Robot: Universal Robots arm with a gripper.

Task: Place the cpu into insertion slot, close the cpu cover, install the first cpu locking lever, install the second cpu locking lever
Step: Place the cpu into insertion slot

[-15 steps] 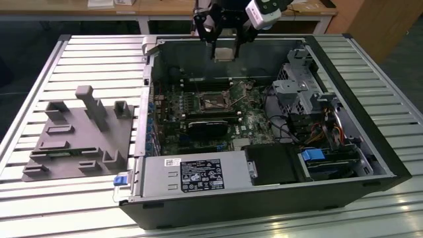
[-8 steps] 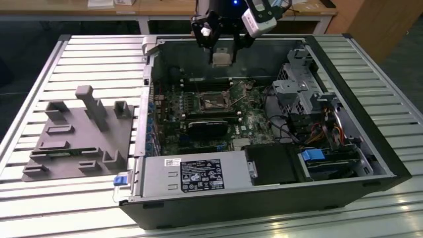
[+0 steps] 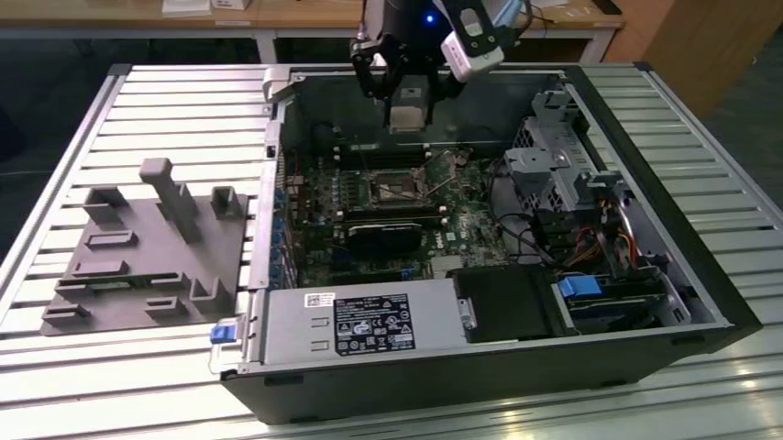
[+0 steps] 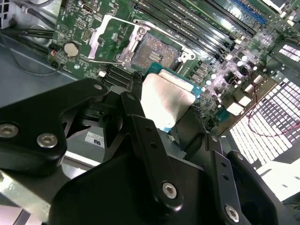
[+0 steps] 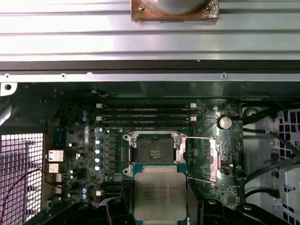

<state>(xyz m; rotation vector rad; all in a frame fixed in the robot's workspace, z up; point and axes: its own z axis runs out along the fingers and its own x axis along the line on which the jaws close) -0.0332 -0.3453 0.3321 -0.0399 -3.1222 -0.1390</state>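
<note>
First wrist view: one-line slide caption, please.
Gripper holds the cpu near the empty insertion slot, cpu cover open.

Gripper point(image 5: 160, 212) grips cpu point(image 5: 158, 190); insertion slot point(image 5: 152, 151) uncovered.

I read chip point(image 5: 158, 192) top as dull, smooth silver-grey metal, thin green edge round it. Gripper point(image 4: 164, 105) links: black, smooth, slight sheen, bright metal screws. Socket point(image 5: 153, 150): dark matt pin field, shiny silver metal rim. Cover plate point(image 5: 214, 161): thin bright metal. Table point(image 3: 183, 101): ribbed pale metal slats, reflective. Grey block point(image 3: 147, 247) on table: matt plastic by my eye.
</note>
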